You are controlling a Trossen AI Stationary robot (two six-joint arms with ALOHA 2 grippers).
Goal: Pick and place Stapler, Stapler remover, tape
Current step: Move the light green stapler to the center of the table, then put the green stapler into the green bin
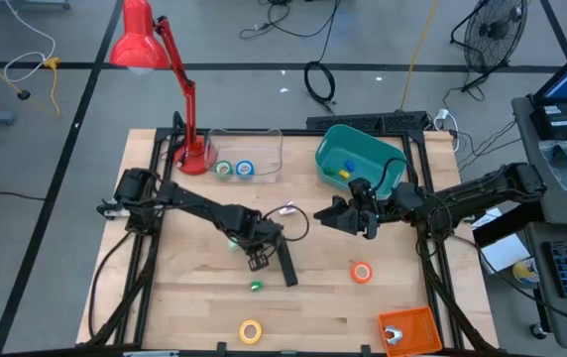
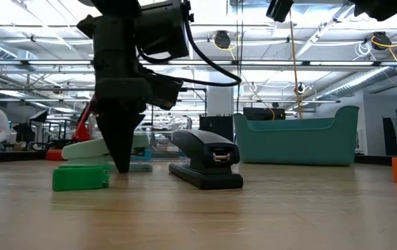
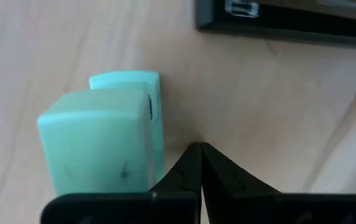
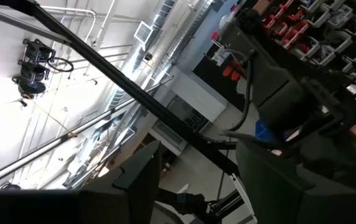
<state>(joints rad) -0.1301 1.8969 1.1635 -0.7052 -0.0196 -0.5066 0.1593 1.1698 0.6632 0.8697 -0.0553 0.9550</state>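
Judging by how things lie, the task is about half done: a green and a blue tape roll (image 1: pixel 234 170) sit inside the clear container (image 1: pixel 264 134) near the table's far edge, beside the red lamp (image 1: pixel 150 45), while the orange tape roll (image 1: pixel 362 272) lies on the open table toward the right and the yellow tape roll (image 1: pixel 251 331) rests close to the near edge. The stapler (image 1: pixel 285 260) lies flat near the middle of the table (image 1: pixel 184 307), not yet moved to a bin. The left gripper (image 1: pixel 256 261) is down at the table surface just beside the stapler, fingers pressed together and holding nothing, with a small green block (image 2: pixel 80 178) at its tip. The right gripper (image 1: pixel 348 216) hangs above the table in front of the teal bin (image 1: pixel 333 149), fingers spread apart and empty. An orange tray (image 1: pixel 409 330) occupies the near right corner. Open room is generous between the stapler and the orange roll, and along the near left; the black frame rails along both side edges limit sideways sweeps.
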